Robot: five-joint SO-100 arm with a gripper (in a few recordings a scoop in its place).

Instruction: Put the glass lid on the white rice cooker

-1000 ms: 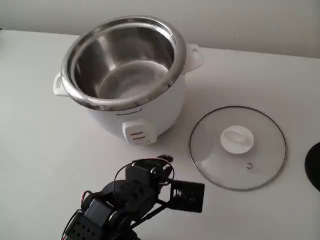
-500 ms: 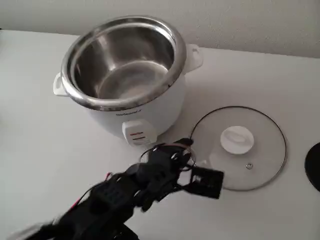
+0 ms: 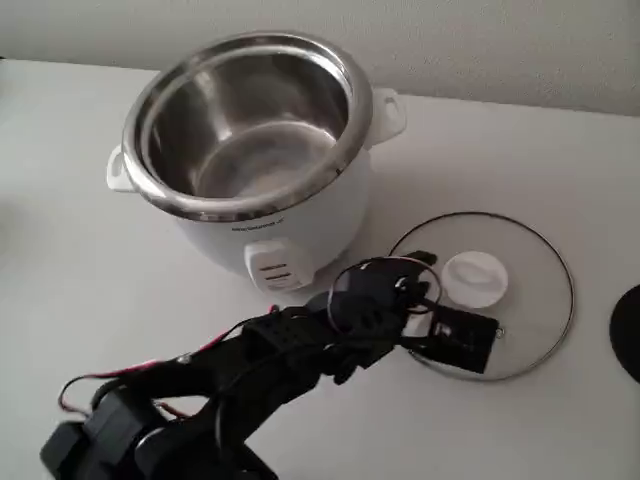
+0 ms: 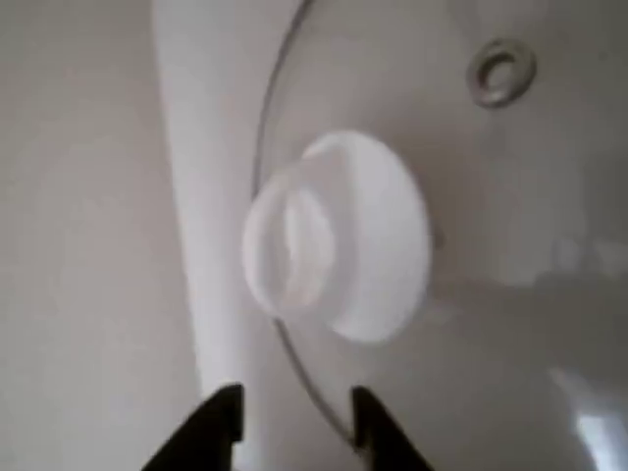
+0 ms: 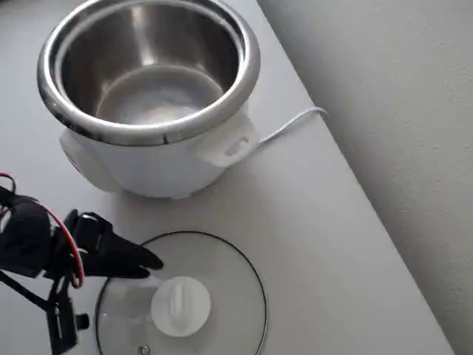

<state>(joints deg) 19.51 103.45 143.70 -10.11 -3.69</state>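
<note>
The white rice cooker (image 3: 255, 200) (image 5: 159, 159) stands uncovered on the table, its steel inner pot empty. To its right in the fixed view, the glass lid (image 3: 530, 300) (image 5: 229, 296) (image 4: 530, 177) lies flat on the table. Its white knob (image 3: 473, 278) (image 4: 339, 235) (image 5: 179, 305) points up, with the steam vent (image 4: 500, 71) nearby. My gripper (image 3: 420, 278) (image 4: 292, 422) (image 5: 151, 262) hovers over the lid's edge nearest the cooker, just short of the knob. Its dark fingertips (image 4: 221, 417) stand apart, and nothing is held between them.
A black round object (image 3: 630, 330) shows at the fixed view's right edge, beyond the lid. A white power cord (image 5: 288, 126) runs from the cooker toward the table edge by the wall. My arm (image 3: 230, 375) stretches in from the lower left.
The arm has stretched out to the right and away from the front edge. The gripper went from in front of the cooker's switch panel to over the lid's near edge. The lid and cooker stayed put.
</note>
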